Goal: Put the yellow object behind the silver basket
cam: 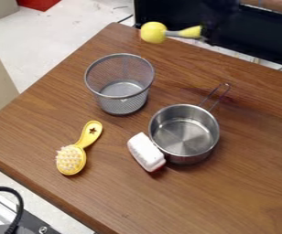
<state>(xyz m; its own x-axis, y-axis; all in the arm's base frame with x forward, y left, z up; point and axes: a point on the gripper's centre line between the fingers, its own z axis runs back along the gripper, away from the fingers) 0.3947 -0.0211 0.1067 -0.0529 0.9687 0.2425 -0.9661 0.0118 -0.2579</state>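
Pincer (213,33) is a dark shape against the dark background at the top right; can't tell whether it is spread or pressed together. Task's thing, the yellow toy (154,32), shows at the far edge of the worktop (247,183), beyond the basket (120,84), with its tapered yellow handle (192,32) right by the pincer (assuming the yellow brush (71,159) at near left isn't the one meant). Can't tell if the ball end touches the wood. Handling guess: light, likely hard plastic or foam, not fragile; smooth ball, so slippery and keen to roll. Balance probably leans to the ball end, so a hold far out on the handle may let it droop or twist. Best hold: across the thin grey stick (173,33), close to the ball, square to its length, modest squeeze. Set it down flat and let go gently.
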